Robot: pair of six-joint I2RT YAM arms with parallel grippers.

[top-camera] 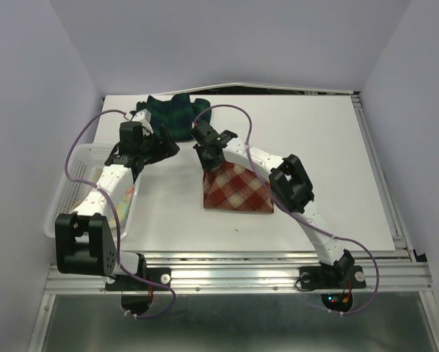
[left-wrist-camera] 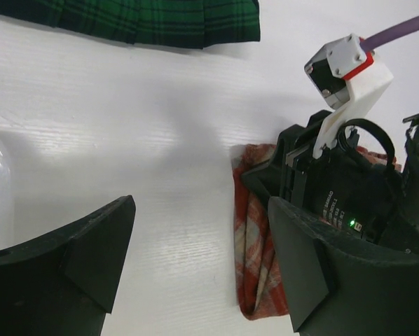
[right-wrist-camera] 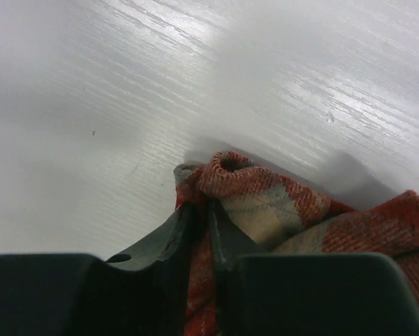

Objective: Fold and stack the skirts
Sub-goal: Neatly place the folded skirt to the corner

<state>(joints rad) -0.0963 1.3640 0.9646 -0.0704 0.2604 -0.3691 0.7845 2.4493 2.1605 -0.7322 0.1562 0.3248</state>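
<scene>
Nothing legible so far: no word, brand or number comes through clearly in any of the three views. The only lettering is a few short lines of tiny white print on the black motor housing, off to the right of the left gripper and just beyond its right-hand finger, and it's too small and blurred to read. Just to the right of that print on the same housing glows a small green indicator light, the one clear sign on show.
</scene>
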